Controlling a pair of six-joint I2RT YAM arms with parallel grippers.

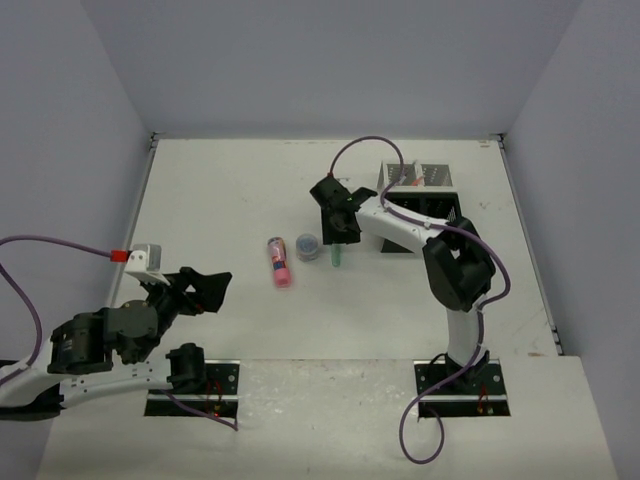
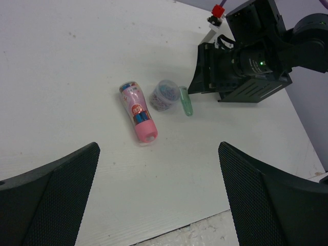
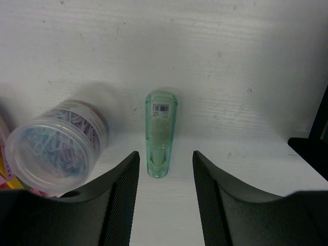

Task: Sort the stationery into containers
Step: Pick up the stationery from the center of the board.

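Green marker (image 3: pixel 161 134) lies flat on the table (image 1: pixel 200 200), just right of the clip pot (image 3: pixel 54 148), with the pink marker (image 2: pixel 138 118) beyond that. I see my right gripper (image 3: pixel 165 156) spread wide, straddling the green marker's end, nothing held. Left gripper (image 2: pixel 159 148) likewise spread, well apart.

White tabletop (image 1: pixel 220 190) within plain pale blue-grey walls (image 1: pixel 330 60) on three sides.

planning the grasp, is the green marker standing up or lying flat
Lying flat: the green marker rests lengthwise on the table, barcode label facing up.
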